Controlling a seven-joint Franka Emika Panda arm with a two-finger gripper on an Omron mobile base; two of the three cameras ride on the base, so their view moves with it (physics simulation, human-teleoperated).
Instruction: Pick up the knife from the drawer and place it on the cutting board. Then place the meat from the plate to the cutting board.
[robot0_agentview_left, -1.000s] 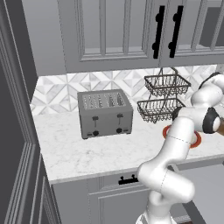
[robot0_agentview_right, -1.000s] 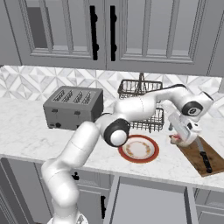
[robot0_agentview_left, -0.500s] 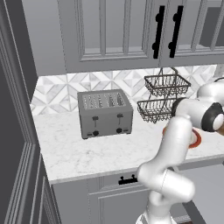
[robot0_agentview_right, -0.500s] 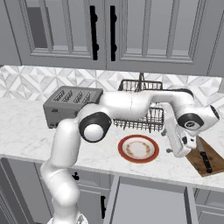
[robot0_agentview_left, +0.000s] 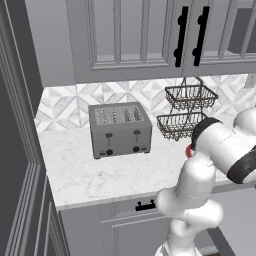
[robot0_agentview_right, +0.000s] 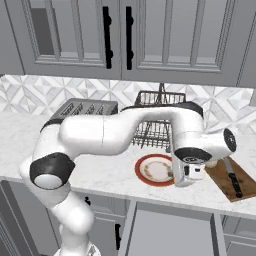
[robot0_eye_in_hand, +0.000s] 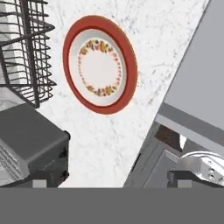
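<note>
You have a white marble-look counter (robot0_agentview_right: 105, 175) with grey veins, smooth. On it the plate (robot0_agentview_right: 155, 169) looks glazed and glossy. Right of the plate, the cutting board (robot0_agentview_right: 226, 176) is matt brown wood; behind the plate, a dark wire basket (robot0_agentview_right: 157, 131).

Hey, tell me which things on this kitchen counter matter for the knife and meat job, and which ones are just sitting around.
Part of the job:
- slim dark-handled knife, lying on the board
- flat brown wooden cutting board
- round orange-rimmed cream plate, bare
- open grey drawer

Just lying about:
- grey four-slot toaster
- two-tier black wire basket
</note>
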